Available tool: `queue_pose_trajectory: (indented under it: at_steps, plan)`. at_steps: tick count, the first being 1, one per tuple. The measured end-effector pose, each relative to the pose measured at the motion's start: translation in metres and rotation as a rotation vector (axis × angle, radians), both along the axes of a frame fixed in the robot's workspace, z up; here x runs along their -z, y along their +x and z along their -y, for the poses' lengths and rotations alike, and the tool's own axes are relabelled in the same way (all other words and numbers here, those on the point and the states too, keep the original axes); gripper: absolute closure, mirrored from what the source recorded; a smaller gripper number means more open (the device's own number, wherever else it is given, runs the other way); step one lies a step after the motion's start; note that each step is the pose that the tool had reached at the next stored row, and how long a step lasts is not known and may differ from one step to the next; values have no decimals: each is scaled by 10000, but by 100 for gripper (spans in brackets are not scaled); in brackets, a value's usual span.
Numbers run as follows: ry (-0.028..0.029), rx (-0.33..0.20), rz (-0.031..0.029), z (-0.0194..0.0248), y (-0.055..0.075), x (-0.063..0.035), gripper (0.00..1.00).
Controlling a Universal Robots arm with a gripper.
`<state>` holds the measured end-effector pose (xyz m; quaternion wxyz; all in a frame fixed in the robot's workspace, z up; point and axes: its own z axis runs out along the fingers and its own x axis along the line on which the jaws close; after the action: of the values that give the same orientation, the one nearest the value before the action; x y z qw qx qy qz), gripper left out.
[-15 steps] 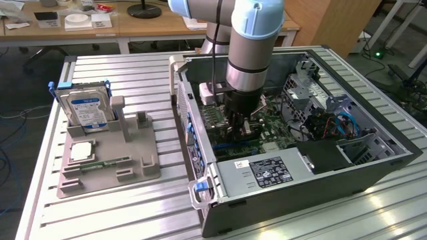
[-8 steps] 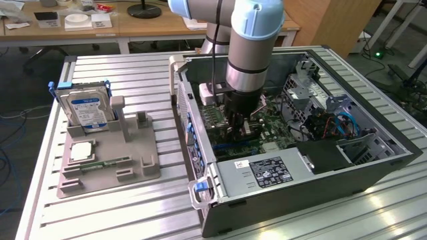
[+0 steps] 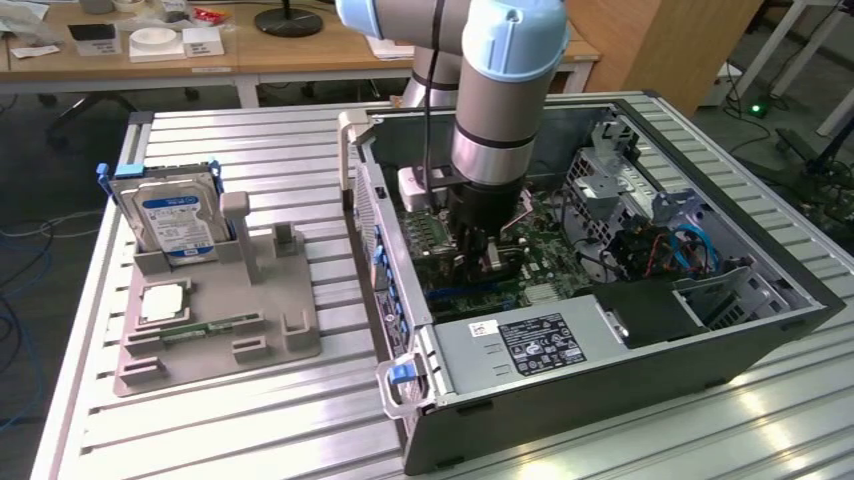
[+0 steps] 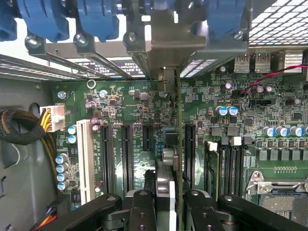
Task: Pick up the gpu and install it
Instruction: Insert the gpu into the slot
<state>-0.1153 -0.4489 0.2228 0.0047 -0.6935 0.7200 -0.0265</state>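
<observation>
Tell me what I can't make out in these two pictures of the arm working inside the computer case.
- Exterior view: the gripper is largely hidden by the arm, deep in the open grey computer case.
- Wrist view: the thin green gpu card is seen edge-on; its cooler face is not readable.
- Wrist view: whether the card's lower edge sits in a black motherboard slot is hidden by the fingers.

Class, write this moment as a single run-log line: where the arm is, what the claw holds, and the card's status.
arm: inside computer case | claw: shut on gpu | gpu: edge-on, upright above motherboard slots | hard drive: in holder outside
</observation>
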Motion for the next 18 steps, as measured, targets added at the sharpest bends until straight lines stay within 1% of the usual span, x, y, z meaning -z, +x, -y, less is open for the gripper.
queue_pose_trajectory:
  at_steps: [8, 18]
  plan:
    - [-2, -1, -1, 0, -6, 21, 72]
    - [1, 0, 1, -1, -9, 24, 72]
